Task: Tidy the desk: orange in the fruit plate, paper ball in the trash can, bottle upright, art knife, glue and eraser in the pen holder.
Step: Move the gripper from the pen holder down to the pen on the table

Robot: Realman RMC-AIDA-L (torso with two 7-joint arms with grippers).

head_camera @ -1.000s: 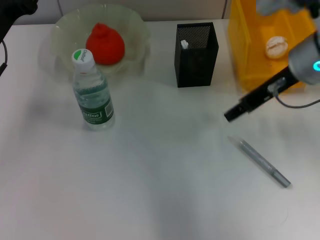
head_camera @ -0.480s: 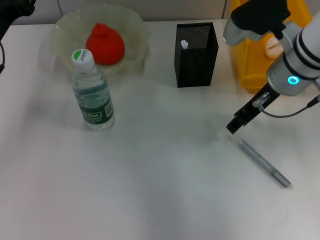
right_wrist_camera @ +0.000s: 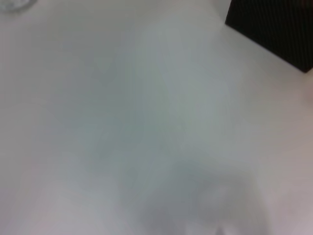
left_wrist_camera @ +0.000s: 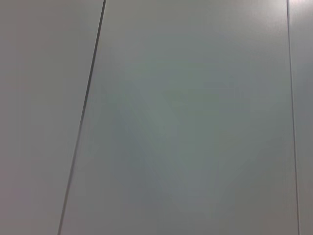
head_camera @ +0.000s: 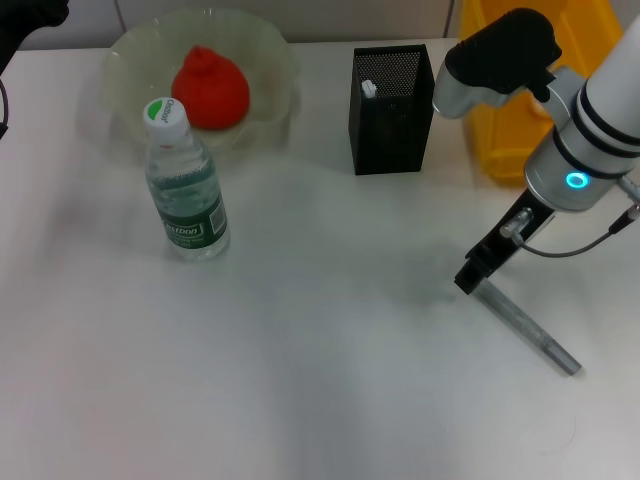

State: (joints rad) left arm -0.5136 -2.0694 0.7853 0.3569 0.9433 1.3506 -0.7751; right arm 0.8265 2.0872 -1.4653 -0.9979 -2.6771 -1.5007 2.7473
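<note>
1. A white desk (head_camera: 320, 380) is seen from the head view, with most of the task's things spread over its far half.
2. An orange (head_camera: 210, 88) is found lying in the clear fruit plate (head_camera: 272, 60) at the far left of the desk.
3. A water bottle (head_camera: 185, 185) with a green-and-white cap is seen standing upright just in front of the plate, near its front rim.
4. A black mesh pen holder (head_camera: 392, 108) is placed at the far middle of the desk; a small white item (head_camera: 368, 89), too small to be identified, is visible inside it at its left side.
5. A yellow trash can (head_camera: 520, 110) is seen at the far right, partly hidden behind the right arm.
6. A grey art knife (head_camera: 525, 328) is found lying flat on the desk at the right, slanted, with one end toward the middle of the desk and the other toward the near right.
7. The right gripper (head_camera: 470, 278) is held low over the end of the knife nearest the middle of the desk, at or just above it; whether contact is made cannot be told, and whether it is spread or pressed together cannot be told.
8. In the right wrist view, only bare desk, a corner of the pen holder (right_wrist_camera: 274, 29) and the base of the bottle are shown.
9. The left arm is parked at the far left edge of the desk, and its gripper is partly seen; only a plain grey panelled surface (left_wrist_camera: 186, 117) is shown by its wrist view.
</note>
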